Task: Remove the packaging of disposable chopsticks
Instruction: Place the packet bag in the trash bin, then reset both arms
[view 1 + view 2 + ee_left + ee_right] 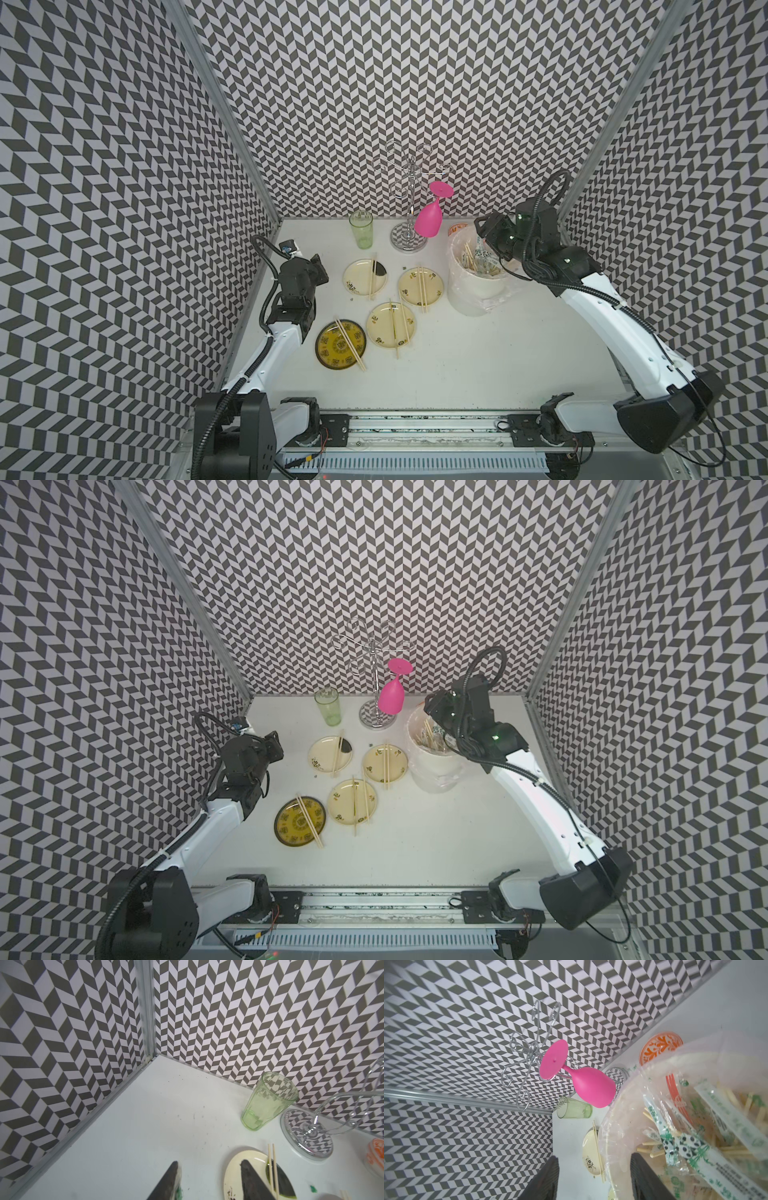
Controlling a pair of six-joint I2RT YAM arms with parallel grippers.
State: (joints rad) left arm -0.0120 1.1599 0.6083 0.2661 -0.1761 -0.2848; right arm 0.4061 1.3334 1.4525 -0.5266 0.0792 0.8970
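As the panda-printed clear plastic sleeves [683, 1147] stood slanted in the lined white bucket [484, 287], we saw the right gripper [595, 1156] reaching over its rim, jaws apart, empty.

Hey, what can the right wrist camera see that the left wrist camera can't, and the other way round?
Only the right wrist view: the pink goblet hanging on the rack, the bag-lined bucket, the panda-print packaging inside it, and the open right gripper. Only the left wrist view: the open, empty left gripper. Both: the green glass, the wire rack, the orange-patterned container, and a cream plate carrying bare chopsticks.
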